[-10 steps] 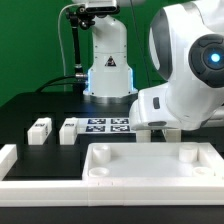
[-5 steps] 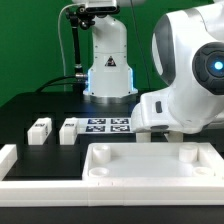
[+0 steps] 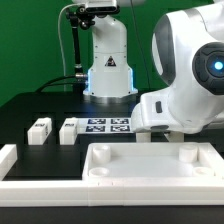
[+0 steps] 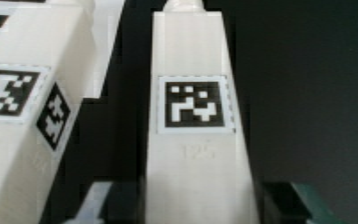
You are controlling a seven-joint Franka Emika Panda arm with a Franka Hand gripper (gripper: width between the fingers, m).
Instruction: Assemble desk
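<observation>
The white tabletop [image 3: 140, 165] lies at the front with its raised rim up. A round white socket [image 3: 188, 152] stands in its back corner on the exterior view's right. Two legs [image 3: 40, 130] [image 3: 68, 130] lie on the black table at the exterior view's left. In the wrist view a long white tagged leg [image 4: 197, 100] lies between my fingertips, and another tagged leg [image 4: 25, 100] lies close beside it. My gripper [image 4: 202, 205] is closed on the first leg. In the exterior view the arm's body hides the gripper.
The marker board [image 3: 106, 126] lies behind the tabletop. Low white border rails run along the front [image 3: 60, 190] and at the exterior view's left [image 3: 8, 155]. The robot's base [image 3: 108, 70] stands at the back. The arm's large white link [image 3: 190, 80] fills the exterior view's right.
The arm shifted slightly toward the exterior view's right between one second and half a second ago. Since then nothing has visibly moved.
</observation>
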